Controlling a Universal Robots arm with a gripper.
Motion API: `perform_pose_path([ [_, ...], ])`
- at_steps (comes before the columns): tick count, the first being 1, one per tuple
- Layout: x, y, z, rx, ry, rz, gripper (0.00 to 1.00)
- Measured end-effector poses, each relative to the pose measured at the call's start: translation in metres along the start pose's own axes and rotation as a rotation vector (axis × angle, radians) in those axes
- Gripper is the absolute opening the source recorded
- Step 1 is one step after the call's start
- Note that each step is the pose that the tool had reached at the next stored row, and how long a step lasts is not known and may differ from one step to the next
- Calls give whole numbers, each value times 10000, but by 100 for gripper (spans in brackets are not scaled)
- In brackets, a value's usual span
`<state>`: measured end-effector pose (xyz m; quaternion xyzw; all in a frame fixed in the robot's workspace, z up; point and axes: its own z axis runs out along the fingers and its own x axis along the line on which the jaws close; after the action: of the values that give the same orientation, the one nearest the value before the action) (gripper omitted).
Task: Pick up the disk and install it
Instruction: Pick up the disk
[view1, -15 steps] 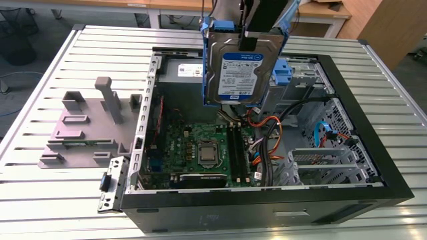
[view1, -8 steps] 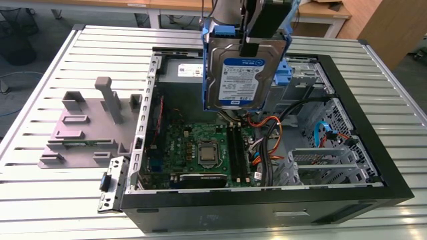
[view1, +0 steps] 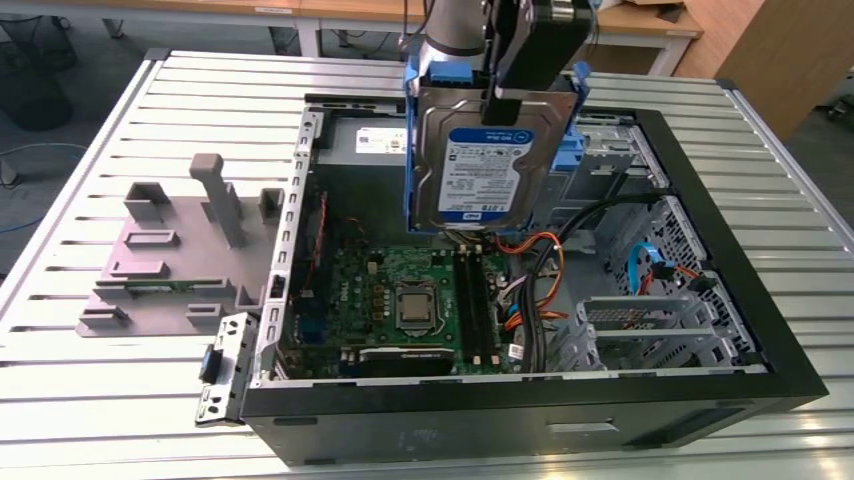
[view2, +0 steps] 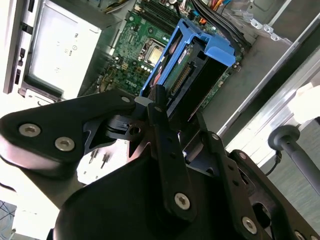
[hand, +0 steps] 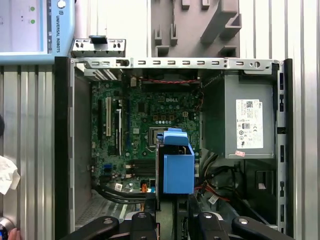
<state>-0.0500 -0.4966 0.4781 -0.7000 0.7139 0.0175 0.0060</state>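
Arm (view1: 451, 30) straight down over the open computer case (view1: 534, 405), claw (view1: 501, 108) tight on the upright disk (view1: 478, 170)

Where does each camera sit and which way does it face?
Exterior view: off the arm, looking down into the open computer case; arm and gripper hold the disk.
First wrist view: at the wrist, facing straight down into the case; gripper links show.
Second wrist view: at the wrist, slanting along the gripper toward the disk.
All three share the disk and motherboard.
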Motion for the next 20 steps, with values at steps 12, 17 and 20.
perform_pose_path([
  [12, 230, -4, -4, 0, 11, 0, 35],
  [17, 317, -6, -5, 0, 34, 0, 35],
  [20, 321, -5, -4, 1, 40, 2, 35],
])
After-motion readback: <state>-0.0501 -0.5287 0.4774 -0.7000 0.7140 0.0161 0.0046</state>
